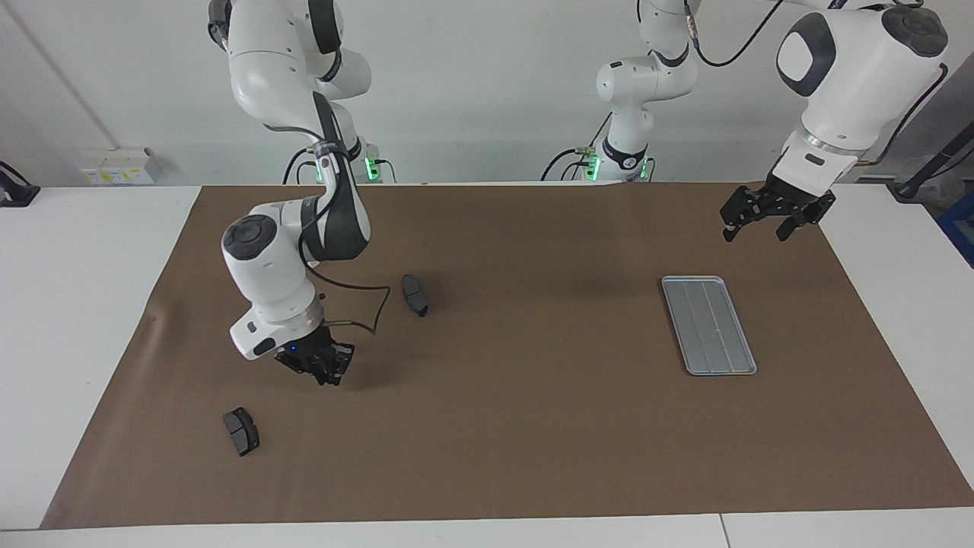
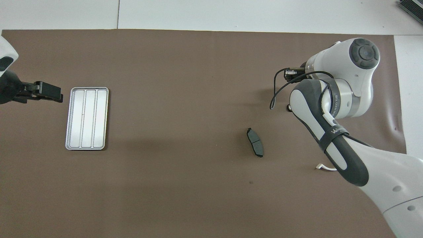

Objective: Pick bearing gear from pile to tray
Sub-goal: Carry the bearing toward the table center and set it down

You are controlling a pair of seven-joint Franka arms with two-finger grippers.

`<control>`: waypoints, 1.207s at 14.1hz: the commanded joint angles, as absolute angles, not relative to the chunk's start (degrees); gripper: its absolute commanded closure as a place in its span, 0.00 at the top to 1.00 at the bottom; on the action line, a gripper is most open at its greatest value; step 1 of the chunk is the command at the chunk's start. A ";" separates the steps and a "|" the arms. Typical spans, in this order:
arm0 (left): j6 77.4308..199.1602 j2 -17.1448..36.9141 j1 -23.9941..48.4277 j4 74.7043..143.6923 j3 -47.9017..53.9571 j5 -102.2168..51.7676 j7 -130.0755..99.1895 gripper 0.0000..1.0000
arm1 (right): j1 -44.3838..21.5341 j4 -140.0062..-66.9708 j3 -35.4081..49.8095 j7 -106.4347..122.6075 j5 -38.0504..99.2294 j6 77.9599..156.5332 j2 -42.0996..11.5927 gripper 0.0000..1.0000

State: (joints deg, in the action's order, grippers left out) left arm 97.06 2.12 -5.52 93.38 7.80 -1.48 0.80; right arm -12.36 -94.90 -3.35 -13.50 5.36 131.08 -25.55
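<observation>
My right gripper [image 1: 329, 376] hangs partly open, most likely around a part, a little above the brown mat, over the pile's area. What sits between its fingertips cannot be seen, and in the overhead view the arm hides it. A small black ring [image 2: 288, 107] lies on the mat at the edge of that arm. The pile's other parts are two dark grey pads [image 1: 415, 294] [image 1: 241, 431] and a white curved bracket [image 2: 325, 167]. The silver tray [image 1: 708, 323] [image 2: 86, 118] lies empty toward the left arm's end. My left gripper [image 1: 761, 222] [image 2: 54, 94] waits open in the air beside the tray.
A brown mat [image 1: 533, 426] covers most of the white table. One dark pad [image 2: 255, 142] lies between the right arm and the tray, well apart from the tray. A black cable [image 2: 276, 96] loops off the right wrist.
</observation>
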 commanded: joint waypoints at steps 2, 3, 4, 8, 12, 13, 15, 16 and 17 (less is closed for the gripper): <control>97.56 0.70 -5.71 95.19 7.56 -2.29 1.49 1.00 | -18.71 -94.48 -1.76 -25.71 6.33 132.88 -25.58 0.00; 97.56 0.70 -5.71 95.19 7.56 -2.29 1.49 1.00 | -20.20 -94.40 -0.54 -29.67 6.24 133.15 -25.75 0.00; 97.56 0.70 -5.71 95.19 7.56 -2.20 1.49 1.00 | -21.95 -94.48 0.08 -33.45 6.24 134.72 -25.93 0.00; 97.56 0.70 -5.71 95.27 7.56 -2.20 1.50 1.00 | -31.79 -94.57 0.09 -47.78 5.89 142.36 -30.13 0.00; 97.56 0.70 -5.71 95.27 7.56 -2.29 1.49 1.00 | -36.46 -94.74 0.09 -52.55 5.71 145.80 -32.78 0.00; 97.56 0.70 -5.71 95.27 7.56 -2.20 1.49 1.00 | -37.26 -95.18 0.09 -53.34 5.54 145.72 -32.70 0.00; 97.47 0.70 -5.71 95.27 7.56 -2.29 1.49 1.00 | -37.70 -95.71 0.09 -53.53 5.54 145.46 -32.61 0.05; 97.47 0.70 -5.71 95.36 7.56 -2.29 1.41 1.00 | -37.71 -95.80 0.09 -53.53 5.54 145.46 -32.61 0.54; 97.38 0.62 -5.63 95.36 7.56 -2.29 1.23 1.00 | -37.71 -95.89 0.09 -53.61 5.54 145.46 -32.61 1.00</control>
